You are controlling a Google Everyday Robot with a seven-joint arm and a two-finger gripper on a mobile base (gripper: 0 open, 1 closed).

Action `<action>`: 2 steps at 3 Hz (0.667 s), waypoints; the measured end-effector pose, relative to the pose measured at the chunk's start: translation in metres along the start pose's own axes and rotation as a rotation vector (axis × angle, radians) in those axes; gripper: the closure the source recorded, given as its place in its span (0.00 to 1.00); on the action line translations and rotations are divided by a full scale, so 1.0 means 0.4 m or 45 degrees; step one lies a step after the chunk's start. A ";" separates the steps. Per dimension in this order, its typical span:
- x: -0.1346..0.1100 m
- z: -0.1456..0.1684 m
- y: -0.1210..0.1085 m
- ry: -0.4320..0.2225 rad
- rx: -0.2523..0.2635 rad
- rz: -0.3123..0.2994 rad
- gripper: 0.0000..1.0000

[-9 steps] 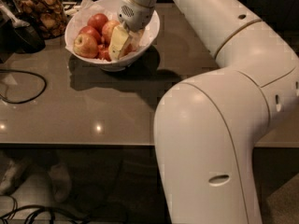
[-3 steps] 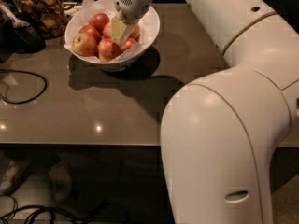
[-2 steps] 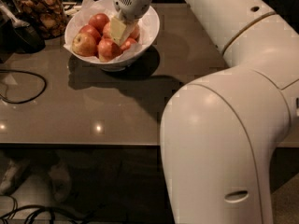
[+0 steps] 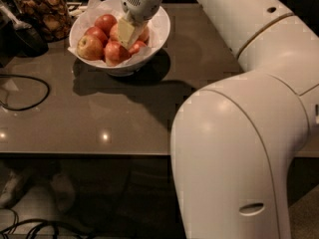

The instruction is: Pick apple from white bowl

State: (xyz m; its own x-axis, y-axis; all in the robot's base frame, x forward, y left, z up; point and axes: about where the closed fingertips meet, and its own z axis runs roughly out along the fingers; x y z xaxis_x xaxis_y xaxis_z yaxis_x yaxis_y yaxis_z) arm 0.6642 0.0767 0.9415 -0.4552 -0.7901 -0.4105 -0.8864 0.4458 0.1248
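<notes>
apple (image 4: 144,35) under hand (image 4: 127,34), in white bowl (image 4: 162,30)

a dark, glossy grey-brown table (image 4: 99,113) fills the scene from far to near, its near edge catching two small bright spots of light (image 4: 104,136). at the far left stand a glass jar of brown snacks (image 4: 42,9) and a black object (image 4: 22,41) just beside it. a thin black cable (image 4: 30,99) loops on the left of the tabletop. below the near edge the floor (image 4: 99,198) is dim, with more cables (image 4: 35,227) at the near left. the gripper (image 4: 128,34) is down in the white bowl (image 4: 163,36) at the far side.
</notes>
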 end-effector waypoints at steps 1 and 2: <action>0.000 0.000 0.000 0.000 0.000 0.000 0.12; 0.000 0.000 0.000 0.000 0.000 0.000 0.00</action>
State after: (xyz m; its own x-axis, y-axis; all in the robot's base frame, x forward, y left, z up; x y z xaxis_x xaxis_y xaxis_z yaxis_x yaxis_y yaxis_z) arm 0.6642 0.0767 0.9415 -0.4551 -0.7901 -0.4106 -0.8864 0.4458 0.1248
